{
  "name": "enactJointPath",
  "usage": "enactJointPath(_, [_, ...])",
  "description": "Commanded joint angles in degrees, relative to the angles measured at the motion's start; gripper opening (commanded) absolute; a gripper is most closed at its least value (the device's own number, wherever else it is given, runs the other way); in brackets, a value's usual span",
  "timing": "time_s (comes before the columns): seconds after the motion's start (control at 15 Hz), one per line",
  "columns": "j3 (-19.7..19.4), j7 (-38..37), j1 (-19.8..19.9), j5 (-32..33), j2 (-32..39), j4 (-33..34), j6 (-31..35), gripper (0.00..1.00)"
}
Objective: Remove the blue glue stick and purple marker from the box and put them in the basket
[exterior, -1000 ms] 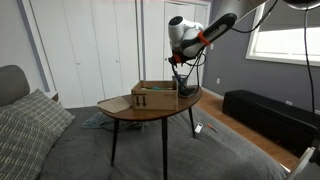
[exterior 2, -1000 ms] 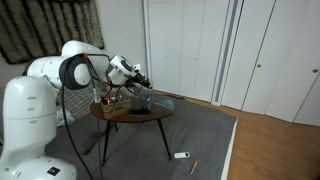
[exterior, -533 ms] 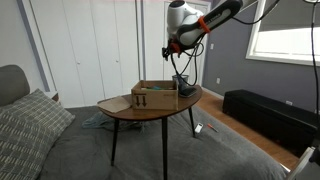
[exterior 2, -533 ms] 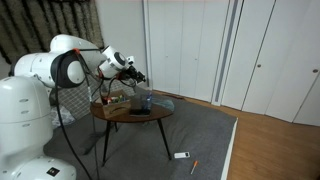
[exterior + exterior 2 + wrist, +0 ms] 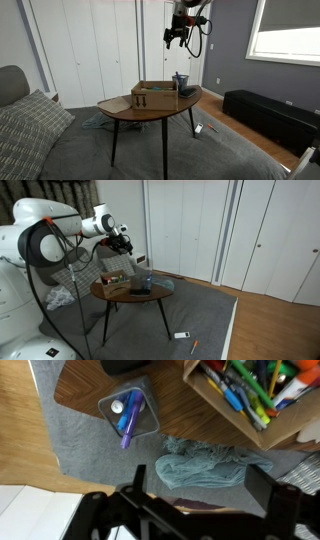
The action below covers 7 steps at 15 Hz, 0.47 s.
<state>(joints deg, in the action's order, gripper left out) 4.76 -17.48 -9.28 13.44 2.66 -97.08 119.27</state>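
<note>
Your gripper (image 5: 176, 38) hangs high above the basket (image 5: 181, 83), well clear of it. In the wrist view its dark fingers (image 5: 135, 500) stand spread wide, with nothing between them.

Looking down into the basket (image 5: 148, 425), you see the purple marker (image 5: 127, 426) lying slantwise inside it. The blue glue stick (image 5: 118, 406) is in there too, touching the marker's upper end. Both rest within the mesh walls, and neither one is in the box.

The box (image 5: 225, 412) sits just beside the basket on the same round wooden table (image 5: 180, 410), to the basket's right in the wrist view. It is crowded with pens and markers (image 5: 250, 385) of many colours.

In an exterior view the basket (image 5: 143, 281) stands near the table's edge. The box (image 5: 113, 278) is beside it, on the side toward the robot's body.

Below and to the right of the basket in the wrist view, past the table's edge, a crumpled grey-green cloth (image 5: 205, 462) lies on the carpet.
</note>
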Motion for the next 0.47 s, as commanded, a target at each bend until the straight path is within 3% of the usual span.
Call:
enactJointPath(0.0, [0.1, 10.3, 1.9, -7.5, -1.5, 1.8, -11.8, 1.0])
enactJointPath(0.07, [0.0, 12.2, 2.2, -7.5, -1.3, 2.6, -15.5, 1.0])
enactJointPath(0.13, [0.5, 7.8, 1.8, -4.9, -1.6, 1.2, -10.5, 1.0])
enactJointPath(0.4, [0.6, 8.3, 2.0, -5.0, -1.4, 1.4, -11.3, 1.0])
